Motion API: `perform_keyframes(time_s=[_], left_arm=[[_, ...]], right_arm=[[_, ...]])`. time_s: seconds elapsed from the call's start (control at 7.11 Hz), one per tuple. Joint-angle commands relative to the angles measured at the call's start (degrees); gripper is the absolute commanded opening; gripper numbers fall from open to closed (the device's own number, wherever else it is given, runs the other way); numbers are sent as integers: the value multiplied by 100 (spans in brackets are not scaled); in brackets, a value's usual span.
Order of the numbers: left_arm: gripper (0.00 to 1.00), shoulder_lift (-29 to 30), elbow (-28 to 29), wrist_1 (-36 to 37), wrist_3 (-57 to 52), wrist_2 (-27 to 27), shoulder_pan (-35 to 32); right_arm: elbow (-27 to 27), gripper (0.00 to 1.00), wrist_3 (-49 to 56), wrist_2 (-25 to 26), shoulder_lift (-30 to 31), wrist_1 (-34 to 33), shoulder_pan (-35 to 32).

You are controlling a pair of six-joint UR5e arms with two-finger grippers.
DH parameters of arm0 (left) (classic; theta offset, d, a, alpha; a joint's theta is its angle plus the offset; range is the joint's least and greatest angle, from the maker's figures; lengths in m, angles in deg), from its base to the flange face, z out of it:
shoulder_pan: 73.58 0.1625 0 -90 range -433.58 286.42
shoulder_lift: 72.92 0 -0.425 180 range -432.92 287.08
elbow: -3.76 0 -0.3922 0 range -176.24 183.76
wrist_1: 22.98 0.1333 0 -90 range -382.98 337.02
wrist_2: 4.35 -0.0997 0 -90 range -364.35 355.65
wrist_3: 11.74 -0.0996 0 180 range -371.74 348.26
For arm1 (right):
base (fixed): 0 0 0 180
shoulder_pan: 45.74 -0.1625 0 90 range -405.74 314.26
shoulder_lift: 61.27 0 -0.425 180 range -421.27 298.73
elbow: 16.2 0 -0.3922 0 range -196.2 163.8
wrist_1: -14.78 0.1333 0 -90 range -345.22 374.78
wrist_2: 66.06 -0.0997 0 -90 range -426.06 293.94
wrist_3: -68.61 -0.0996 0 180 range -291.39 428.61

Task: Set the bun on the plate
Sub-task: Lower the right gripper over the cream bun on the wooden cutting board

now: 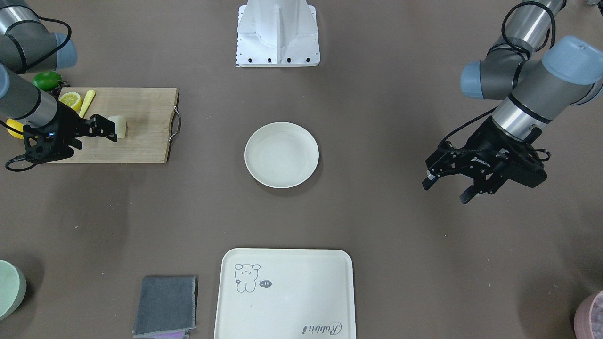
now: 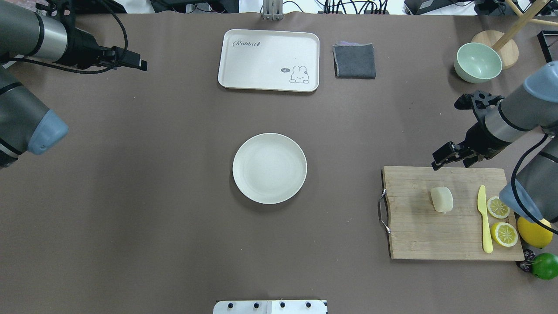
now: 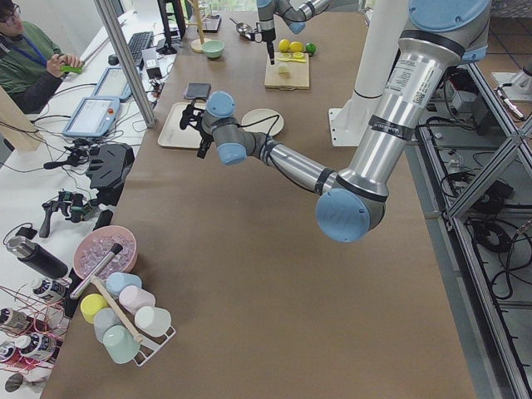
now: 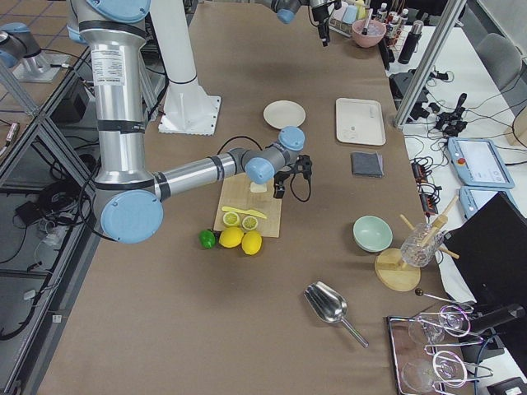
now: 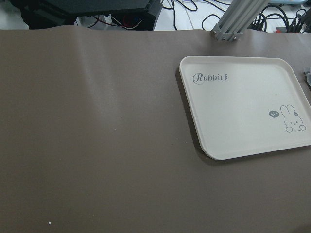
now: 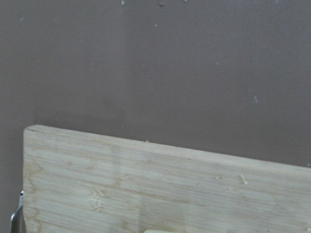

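The bun [image 2: 441,199] is a pale cream lump lying on the wooden cutting board [image 2: 436,235], at the table's right side; it also shows in the front view [image 1: 119,126]. My right gripper [image 1: 104,129] hangs open just above the board, its fingertips close beside the bun and nothing held between them. The round off-white plate [image 2: 269,168] sits bare at the table's centre. My left gripper [image 1: 446,190] is open and empty, raised over the left part of the table, far from the plate and the bun.
Two lemon halves [image 2: 501,220], a yellow knife [image 2: 484,218], two whole lemons [image 2: 535,232] and a lime [image 2: 546,265] crowd the board's right end. At the far edge are a cream rabbit tray [image 2: 268,60], a grey cloth [image 2: 354,60] and a pale green bowl [image 2: 478,62].
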Motion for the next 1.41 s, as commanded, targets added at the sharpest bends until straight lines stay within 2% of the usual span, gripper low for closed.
perform_keyframes(time_s=[0.0, 0.14, 0.28, 0.56, 0.7, 0.84, 0.99, 1.27], left_arm=[[98, -109, -69, -3, 0, -90, 1], [98, -170, -139, -3, 0, -98, 1], [98, -180, -148, -12, 9, -125, 1], [98, -180, -122, -12, 9, -239, 45], [98, -180, -113, -3, 9, -352, 80], [98, -180, -105, -12, 9, -371, 80], [98, -180, -104, -12, 9, -380, 89], [98, -206, -113, -12, 17, -528, 97]], right_arm=[[4, 100, -552, 444, 61, 263, 390], [21, 100, -763, 673, 61, 272, 487], [30, 97, -773, 684, 61, 272, 497], [353, 84, -774, 658, 279, 272, 505], [530, 81, -765, 631, 403, 272, 505], [540, 73, -773, 631, 404, 272, 566], [549, 53, -774, 648, 404, 272, 602], [532, 21, -774, 684, 395, 272, 620]])
